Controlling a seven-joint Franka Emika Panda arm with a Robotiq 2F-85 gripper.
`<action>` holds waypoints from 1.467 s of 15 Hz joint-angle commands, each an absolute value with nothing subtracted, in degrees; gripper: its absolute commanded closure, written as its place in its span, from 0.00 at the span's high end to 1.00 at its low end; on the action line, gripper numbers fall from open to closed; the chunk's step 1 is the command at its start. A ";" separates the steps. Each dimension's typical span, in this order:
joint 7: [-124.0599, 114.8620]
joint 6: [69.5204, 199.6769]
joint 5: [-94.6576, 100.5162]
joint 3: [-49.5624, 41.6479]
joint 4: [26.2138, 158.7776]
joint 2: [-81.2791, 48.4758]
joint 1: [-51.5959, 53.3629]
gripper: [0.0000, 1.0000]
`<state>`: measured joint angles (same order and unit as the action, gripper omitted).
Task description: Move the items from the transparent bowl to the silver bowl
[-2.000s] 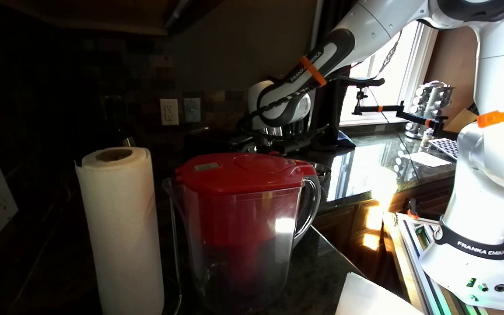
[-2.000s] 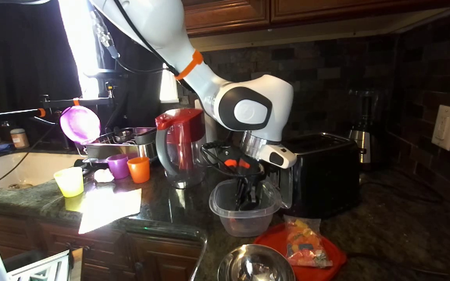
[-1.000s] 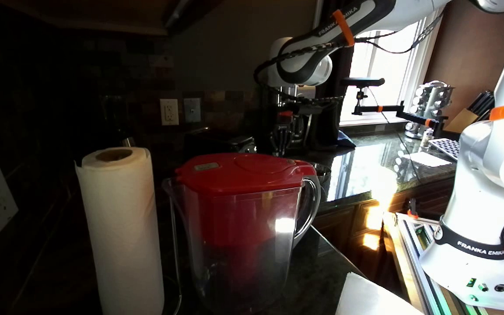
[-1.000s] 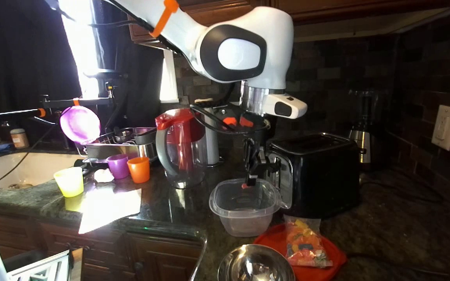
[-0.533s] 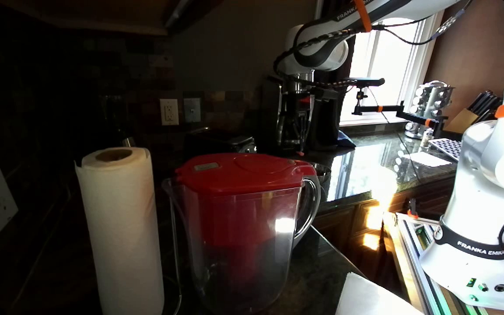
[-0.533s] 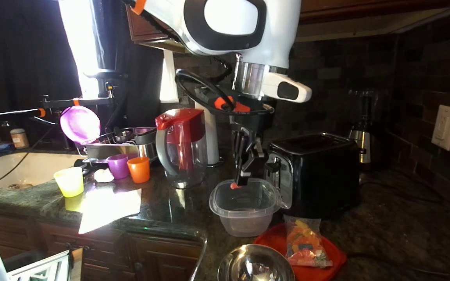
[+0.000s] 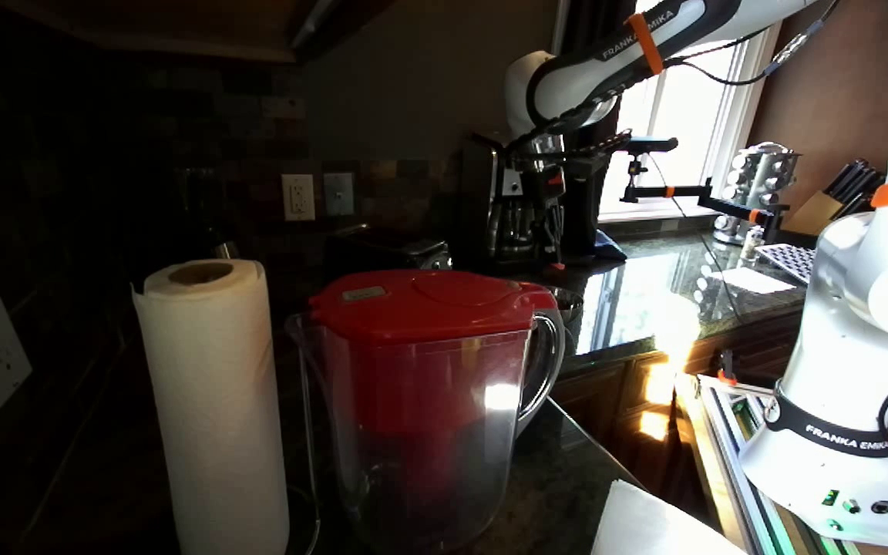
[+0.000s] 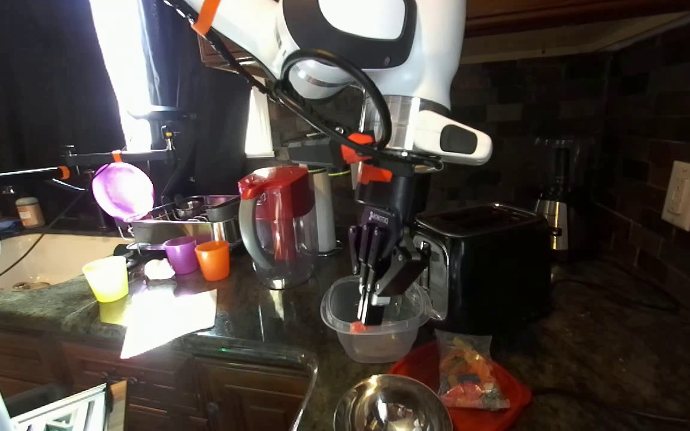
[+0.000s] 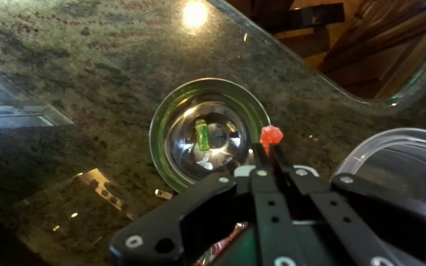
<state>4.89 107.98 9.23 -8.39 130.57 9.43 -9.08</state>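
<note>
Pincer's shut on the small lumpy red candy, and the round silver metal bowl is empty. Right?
Not quite: the round silver metal bowl isn't empty. The wrist view shows an elongated green candy lying in it. The pincer is indeed shut on the small lumpy red candy.

In an exterior view, daylight blazes through a white-framed window (image 7: 710, 123) at the far right, beside a brown wall (image 7: 825, 116), while the left side lies in deep shadow. A power outlet (image 7: 298, 197) is set in the tiled backsplash (image 7: 386, 169). In an exterior view, wooden wall cabinets (image 8: 560, 15) overhang dark tiles (image 8: 504, 112), with a light switch (image 8: 683, 194) at right, dark curtains (image 8: 219, 120) and a cream sink (image 8: 69, 254) at left. Wooden base cabinets (image 8: 249, 389) stand under the granite countertop (image 8: 596, 347), which shows a round glare (image 9: 195, 14) in the wrist view.
</note>
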 commanded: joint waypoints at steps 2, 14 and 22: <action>3.61 109.78 16.03 -8.08 132.76 7.42 -9.09 0.02; 5.88 127.89 20.35 -8.56 137.90 -0.73 -8.97 0.24; 12.20 128.98 20.50 -8.85 140.44 1.16 -9.23 0.78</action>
<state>9.80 128.24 19.65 -8.38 138.14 -0.87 -8.97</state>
